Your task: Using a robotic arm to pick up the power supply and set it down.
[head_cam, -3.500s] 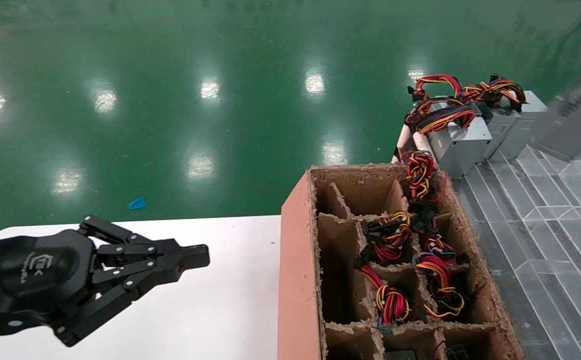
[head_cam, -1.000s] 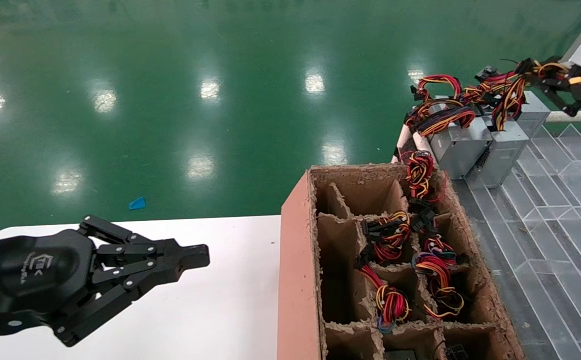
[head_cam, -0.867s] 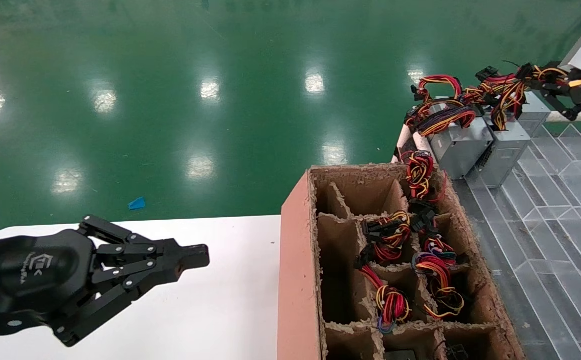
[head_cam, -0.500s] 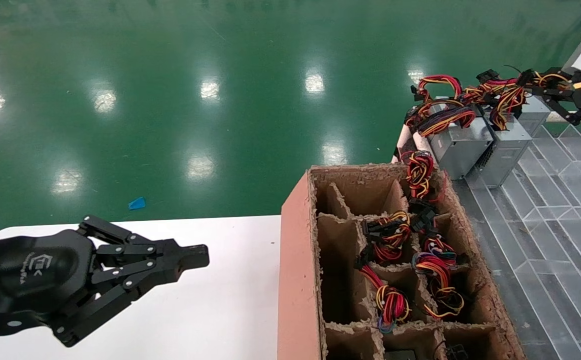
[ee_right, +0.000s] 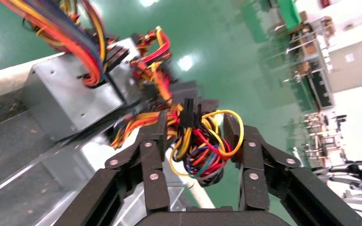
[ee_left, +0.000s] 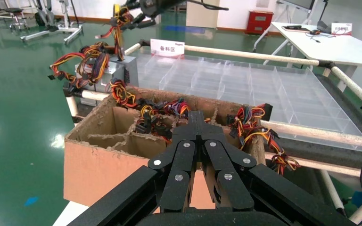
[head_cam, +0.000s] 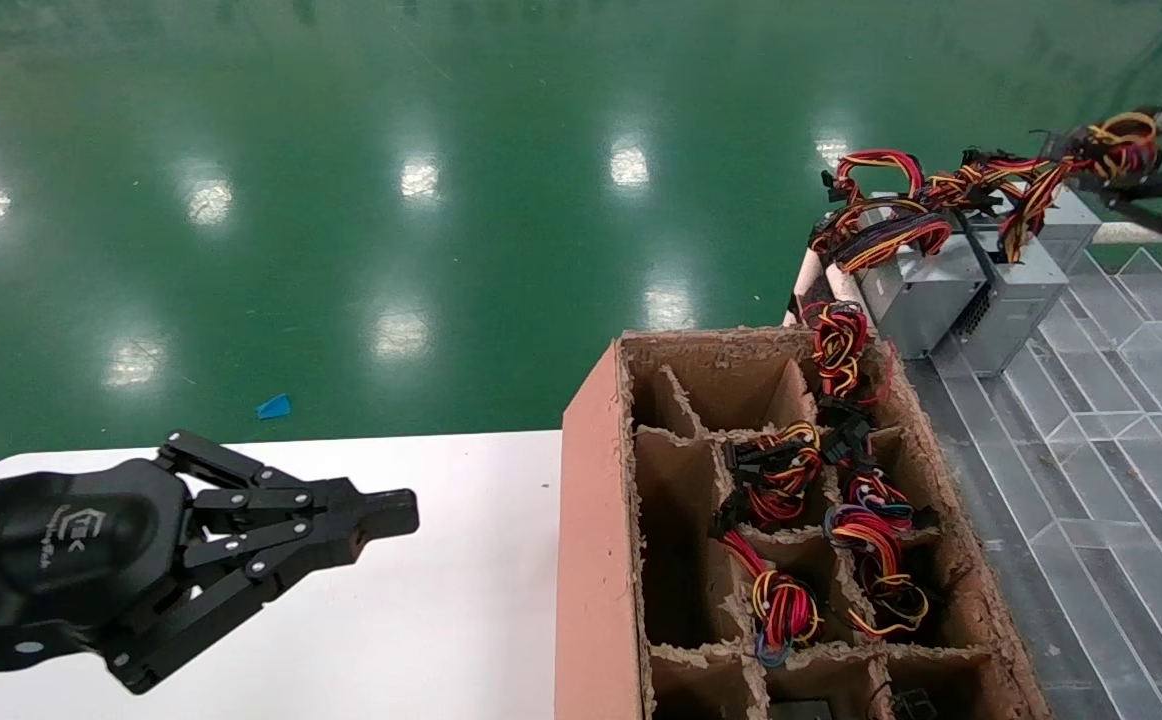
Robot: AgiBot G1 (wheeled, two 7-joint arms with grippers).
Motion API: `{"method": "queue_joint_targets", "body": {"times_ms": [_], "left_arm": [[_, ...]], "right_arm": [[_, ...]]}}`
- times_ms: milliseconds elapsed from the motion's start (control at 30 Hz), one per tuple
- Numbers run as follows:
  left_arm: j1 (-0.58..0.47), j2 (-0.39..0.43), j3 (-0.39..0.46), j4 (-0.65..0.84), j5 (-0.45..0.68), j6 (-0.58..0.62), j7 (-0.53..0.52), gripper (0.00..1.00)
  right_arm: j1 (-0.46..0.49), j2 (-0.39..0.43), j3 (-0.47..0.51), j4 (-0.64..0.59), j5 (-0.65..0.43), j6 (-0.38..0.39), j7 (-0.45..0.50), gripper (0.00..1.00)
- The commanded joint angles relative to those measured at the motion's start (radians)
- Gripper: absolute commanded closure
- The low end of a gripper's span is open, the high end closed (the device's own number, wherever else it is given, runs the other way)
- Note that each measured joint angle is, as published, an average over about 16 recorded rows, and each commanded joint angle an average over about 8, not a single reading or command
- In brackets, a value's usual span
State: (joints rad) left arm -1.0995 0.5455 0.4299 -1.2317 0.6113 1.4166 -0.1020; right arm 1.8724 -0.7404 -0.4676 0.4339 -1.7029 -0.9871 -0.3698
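Green shop floor behind, grey rack at my right. My right gripper [head_cam: 1126,160] releases the wire bundle [ee_right: 202,146]; the power supply [head_cam: 1016,300] sits at the rack's far edge, below-left of it. My left gripper [head_cam: 381,515], clenched, hovers over the white desk [head_cam: 441,620].

Left tool [head_cam: 381,515] closed, right tool [ee_right: 195,129] opening.

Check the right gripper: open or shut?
Opening around the wire bundle: the right gripper has a finger on each side of it. Left gripper idles, shut.
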Motion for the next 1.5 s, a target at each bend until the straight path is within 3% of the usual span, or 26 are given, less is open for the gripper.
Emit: {"method": "queue_joint_targets", "body": {"times_ms": [33,400,733,1500], "left_arm": [[0.000,0.000,0.000,0.000,0.000,0.000,0.000,1.00],[0.000,0.000,0.000,0.000,0.000,0.000,0.000,1.00],[0.000,0.000,0.000,0.000,0.000,0.000,0.000,1.00],[0.000,0.000,0.000,0.000,0.000,0.000,0.000,1.00]], "right_arm": [[-0.002,0.006,0.002,0.014,0.003,-0.002,0.002,0.00],[-0.041,0.064,0.000,0.207,-0.012,-0.011,0.116,0.00],[-0.139,0.116,0.018,0.476,0.043,-0.018,0.089,0.00],[-0.381,0.121,0.081,0.616,0.387,-0.202,0.263,0.00]]}}
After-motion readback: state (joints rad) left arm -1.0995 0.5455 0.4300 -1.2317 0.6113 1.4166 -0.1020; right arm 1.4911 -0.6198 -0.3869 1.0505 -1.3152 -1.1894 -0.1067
